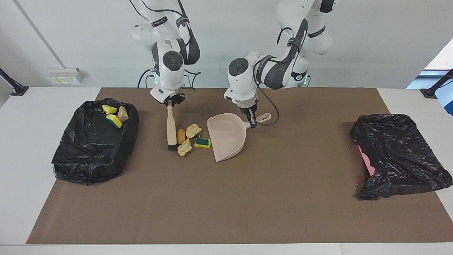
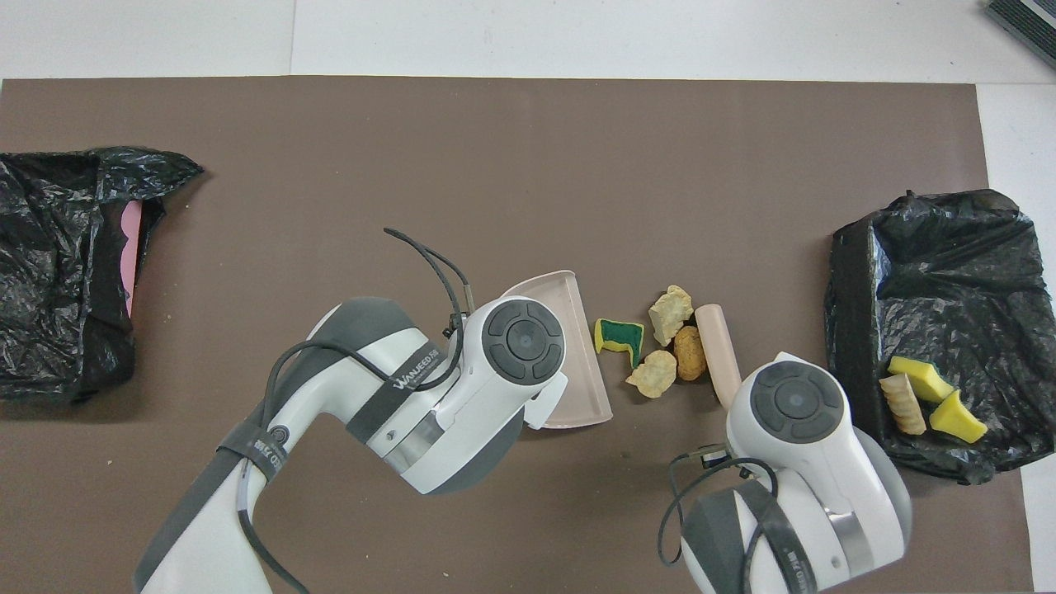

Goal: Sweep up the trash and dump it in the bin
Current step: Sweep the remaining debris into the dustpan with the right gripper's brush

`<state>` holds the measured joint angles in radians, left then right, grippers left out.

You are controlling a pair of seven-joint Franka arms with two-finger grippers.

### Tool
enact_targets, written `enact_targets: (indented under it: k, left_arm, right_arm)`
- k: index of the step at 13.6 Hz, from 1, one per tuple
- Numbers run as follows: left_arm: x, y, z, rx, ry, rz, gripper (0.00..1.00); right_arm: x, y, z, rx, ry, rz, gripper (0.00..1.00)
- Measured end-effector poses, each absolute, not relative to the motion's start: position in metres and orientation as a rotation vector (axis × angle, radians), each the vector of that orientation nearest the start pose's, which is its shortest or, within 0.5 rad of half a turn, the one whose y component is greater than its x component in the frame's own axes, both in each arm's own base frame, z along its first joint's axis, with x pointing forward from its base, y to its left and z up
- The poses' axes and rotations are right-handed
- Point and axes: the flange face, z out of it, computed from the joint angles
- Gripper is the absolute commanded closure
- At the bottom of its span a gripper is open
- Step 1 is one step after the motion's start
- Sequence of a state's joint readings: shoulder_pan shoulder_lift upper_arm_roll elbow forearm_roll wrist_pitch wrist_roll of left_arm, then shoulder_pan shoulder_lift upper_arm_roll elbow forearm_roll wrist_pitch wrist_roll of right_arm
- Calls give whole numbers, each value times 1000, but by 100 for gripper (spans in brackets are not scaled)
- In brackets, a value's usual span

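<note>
Facing view: black-lined bin (image 1: 93, 141) at the mat's right-arm end; my right gripper (image 1: 170, 103) clamps the brush (image 1: 171, 125) beside the trash (image 1: 191, 136); my left gripper (image 1: 252, 121), fingers partly open, grips the dustpan (image 1: 226, 138) handle, mid-mat.

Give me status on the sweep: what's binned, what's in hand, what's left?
Done: three scraps already lie in the bin at the right arm's end. In hand: the right gripper holds the brush beside four pieces of trash on the mat; the left gripper holds the dustpan, mouth toward them, empty. Left: sweep the four in, then dump.
</note>
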<state>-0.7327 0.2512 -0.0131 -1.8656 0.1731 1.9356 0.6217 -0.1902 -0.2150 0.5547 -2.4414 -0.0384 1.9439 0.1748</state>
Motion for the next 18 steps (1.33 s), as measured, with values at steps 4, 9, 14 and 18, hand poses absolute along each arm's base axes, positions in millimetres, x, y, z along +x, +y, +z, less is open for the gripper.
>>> enact_targets:
  k: [4, 9, 14, 18]
  left_arm:
    - [434, -399, 351, -2200, 1988, 272, 100]
    - [432, -401, 351, -2193, 1992, 271, 100]
    - [430, -402, 351, -2244, 1929, 264, 100]
    - [429, -402, 350, -2285, 1876, 257, 100]
  right_arm:
    - [396, 186, 336, -3139, -316, 435, 100]
    - [391, 240, 356, -2990, -336, 454, 100]
    - [418, 215, 408, -3086, -369, 460, 100]
    - [462, 158, 405, -3302, -513, 342, 100]
